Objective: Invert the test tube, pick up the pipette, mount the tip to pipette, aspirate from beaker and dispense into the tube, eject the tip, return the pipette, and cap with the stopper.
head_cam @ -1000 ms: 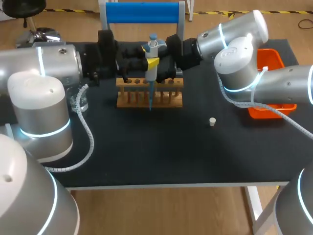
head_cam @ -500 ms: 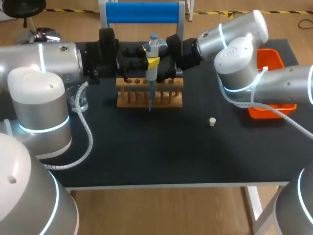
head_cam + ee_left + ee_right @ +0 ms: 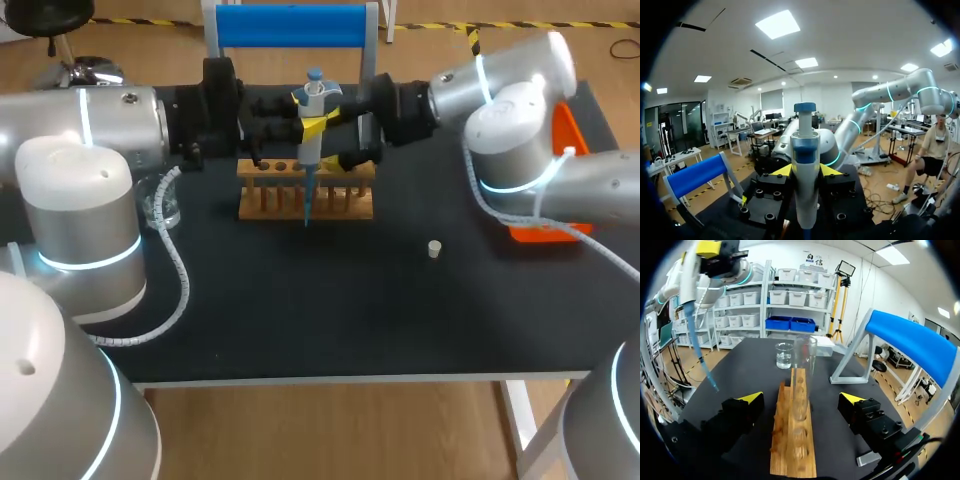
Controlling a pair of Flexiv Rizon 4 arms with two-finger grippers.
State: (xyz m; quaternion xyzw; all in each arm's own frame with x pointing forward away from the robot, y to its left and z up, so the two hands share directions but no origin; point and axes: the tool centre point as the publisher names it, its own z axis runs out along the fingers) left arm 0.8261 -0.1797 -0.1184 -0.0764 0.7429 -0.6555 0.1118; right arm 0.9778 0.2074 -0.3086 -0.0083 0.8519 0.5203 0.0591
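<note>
– Black table (image 3: 330, 320), arms over its back half: left arm (image 3: 100, 120) in from the left edge, right arm (image 3: 520, 110) from the right. Tools?
– Pinching: the left gripper (image 3: 805, 171) clamps the pipette (image 3: 310, 148) from two sides, body upright above the wooden rack (image 3: 270, 200) at the back middle. Spread: the right gripper (image 3: 801, 399) straddles the rack's near end, touching no glass.
– Fixtures?
– At the back edge, a blue-topped stand (image 3: 290, 25). By the right edge, an orange bin (image 3: 540, 233), partly hidden by the right arm. Near the left edge, the beaker (image 3: 784, 356), with what looks like clear liquid low in it.
– And the tube?
– Upright in a rack hole, the test tube (image 3: 805, 370) stands ahead of the spread fingers, apart from both. On the pipette, the blue tip (image 3: 693, 322) hangs in air beside the rack, in neither vessel. Loaded or dry: cannot tell. Right of the table's middle, the stopper (image 3: 434, 248) lies alone.
– Transfer step, by my reading. How to do it well?
– Hold the pipette plumb; a tilted tip would likely scrape glass. Line up over the mouth first, then straight down, no sideways travel once inside. Narrow mouth, and probably a light rack, so a nudge could shift it. Right fingers are best wide of the tube unless they steady it squarely. Stopper last.
</note>
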